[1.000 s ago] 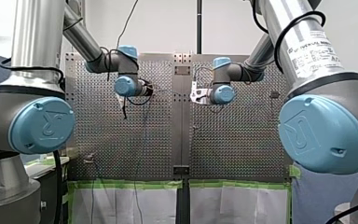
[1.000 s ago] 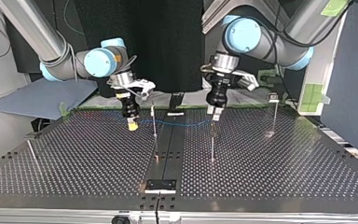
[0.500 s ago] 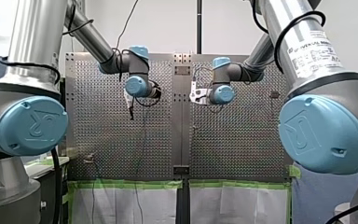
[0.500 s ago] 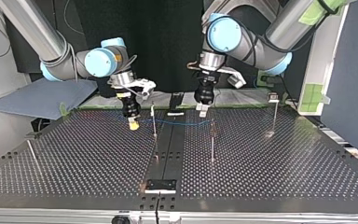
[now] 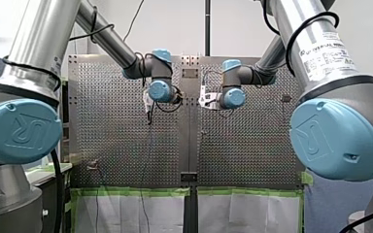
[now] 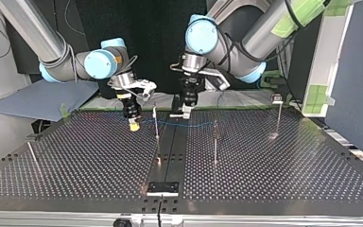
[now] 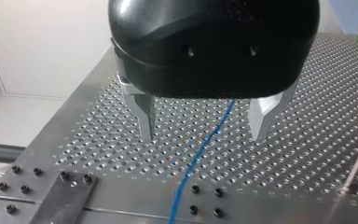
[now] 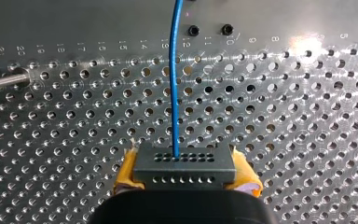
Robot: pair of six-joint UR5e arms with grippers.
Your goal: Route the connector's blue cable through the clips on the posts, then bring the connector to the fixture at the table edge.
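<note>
In the right wrist view my right gripper point(image 8: 186, 179) is shut on the dark grey connector point(image 8: 184, 165), with yellow pads point(image 8: 127, 172) on both sides of it. The blue cable point(image 8: 173, 93) leaves the connector and runs ahead over the perforated plate. In the top view my right gripper point(image 6: 133, 124) hangs left of a thin post point(image 6: 156, 124). The cable point(image 6: 189, 125) stretches from there to a second post point(image 6: 215, 139). My left gripper point(image 6: 185, 112) hovers over the table's middle strip. In the left wrist view my left gripper point(image 7: 204, 135) is open, and the cable point(image 7: 191, 163) runs below the gap, untouched.
A third post point(image 6: 278, 113) stands far right in the top view and a bare rod point(image 6: 30, 152) at the left. The black fixture point(image 6: 163, 187) sits at the near table edge on the middle strip. Green tape point(image 5: 131, 192) lines the plate's edge in the front view.
My left arm has swung from the second post toward the top view's left, now over the middle strip, its gripper open throughout. My right gripper has held still with the connector.
</note>
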